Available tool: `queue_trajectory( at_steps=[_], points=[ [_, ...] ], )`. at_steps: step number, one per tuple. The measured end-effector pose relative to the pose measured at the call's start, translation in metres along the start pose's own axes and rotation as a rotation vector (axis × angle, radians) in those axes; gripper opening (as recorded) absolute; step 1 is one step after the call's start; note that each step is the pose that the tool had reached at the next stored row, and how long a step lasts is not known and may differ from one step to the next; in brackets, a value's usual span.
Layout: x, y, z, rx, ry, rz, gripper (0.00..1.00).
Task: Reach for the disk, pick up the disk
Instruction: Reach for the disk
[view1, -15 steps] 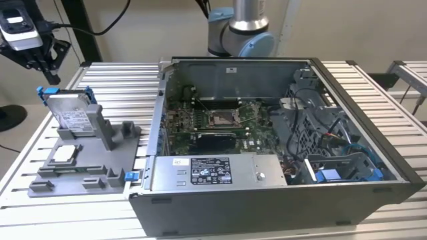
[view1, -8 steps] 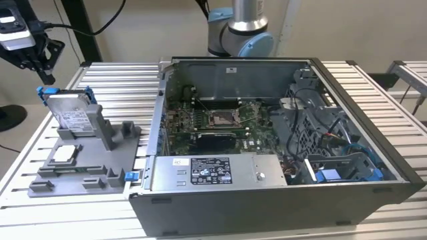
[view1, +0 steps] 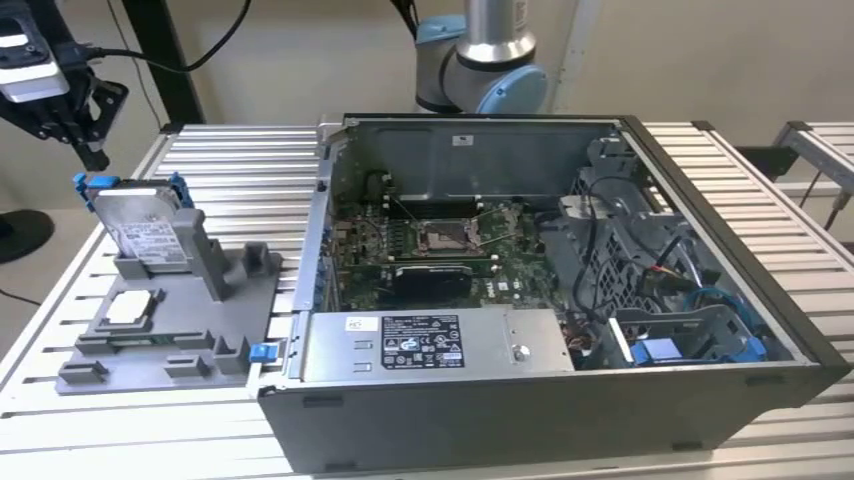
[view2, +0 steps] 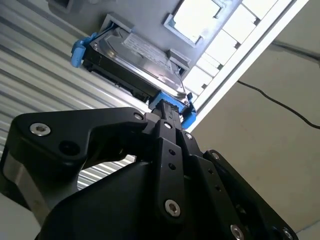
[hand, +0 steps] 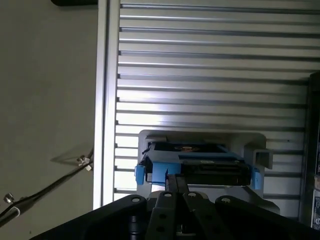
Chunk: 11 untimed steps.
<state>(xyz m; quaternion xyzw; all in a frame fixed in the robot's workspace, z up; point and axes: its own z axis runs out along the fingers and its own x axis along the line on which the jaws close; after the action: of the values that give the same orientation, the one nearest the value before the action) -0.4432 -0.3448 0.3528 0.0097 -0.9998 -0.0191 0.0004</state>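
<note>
The disk (view1: 144, 226) stands on edge in a grey holder at the exterior view's left, silver face and white label showing, blue bracket around its edges. My gripper (view1: 94, 158) hangs just above and slightly beyond the disk's upper left blue corner, apart from it, its black fingers together with nothing between them. In the second wrist view the gripper (view2: 167, 106) tip sits close to one blue end of the disk (view2: 135, 55). In the first wrist view the gripper (hand: 174, 179) points at the disk's (hand: 200, 161) blue-edged top.
The grey holder (view1: 174, 335) also carries a small white square chip (view1: 130, 306). An open computer case (view1: 561, 290) takes up the middle and the exterior view's right of the slatted aluminium table (view1: 80, 420). The arm's base (view1: 481, 60) rises behind the case. The table edge lies near the holder.
</note>
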Motion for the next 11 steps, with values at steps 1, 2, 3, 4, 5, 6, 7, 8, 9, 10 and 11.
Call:
queue_trajectory(
  at_steps=[1,2,3,4,5,6,7,8,9,10,11],
  points=[
    [0.0,0.0,0.0,0.0,0.0001,0.0,0.0],
    [0.0,0.0,0.0,0.0,0.0,0.0,0.0],
    [0.0,0.0,0.0,0.0,0.0,0.0,0.0],
    [0.0,-0.0001,0.0,0.0,0.0,0.0,0.0],
    [0.0,-0.0001,0.0,0.0,0.0,0.0,0.0],
    [0.0,-0.0001,0.0,0.0,0.0,0.0,0.0],
    [0.0,-0.0001,0.0,0.0,0.0,0.0,0.0],
    [0.0001,-0.0001,0.0,0.0,0.0,0.0,0.0],
    [0.0,-0.0001,0.0,0.0,0.0,0.0,0.0],
    [0.0,-0.0001,0.0,0.0,0.0,0.0,0.0],
    [0.0,-0.0001,0.0,0.0,0.0,-0.001,0.0]
  ],
)
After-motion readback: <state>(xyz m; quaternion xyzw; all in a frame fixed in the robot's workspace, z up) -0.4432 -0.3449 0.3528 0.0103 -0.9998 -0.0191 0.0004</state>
